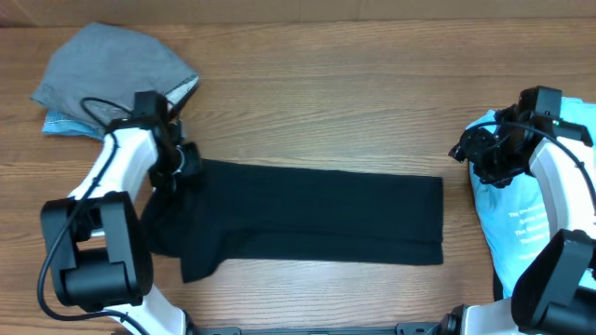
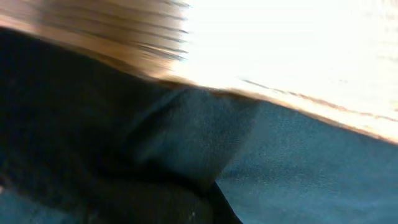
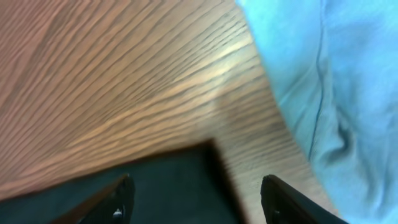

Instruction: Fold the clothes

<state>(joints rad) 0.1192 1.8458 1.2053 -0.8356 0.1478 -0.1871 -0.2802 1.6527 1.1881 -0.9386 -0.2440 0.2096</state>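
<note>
Mid-fold: the left gripper (image 1: 182, 163) pinches the black T-shirt (image 1: 317, 214) at its 9 o'clock end. The right gripper (image 3: 196, 190), spread and empty, likely needs the 3 o'clock corner next.

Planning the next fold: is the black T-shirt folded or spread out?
Folded lengthwise: the black T-shirt lies as a long strip, no sleeves showing.

Your left fingers (image 1: 184, 164) sit on the left end of the folded T-shirt (image 1: 317, 214), a garment heap (image 1: 116, 70) behind them. Your right fingers (image 3: 122, 198) hang between its right end and another T-shirt (image 1: 521, 223).
</note>
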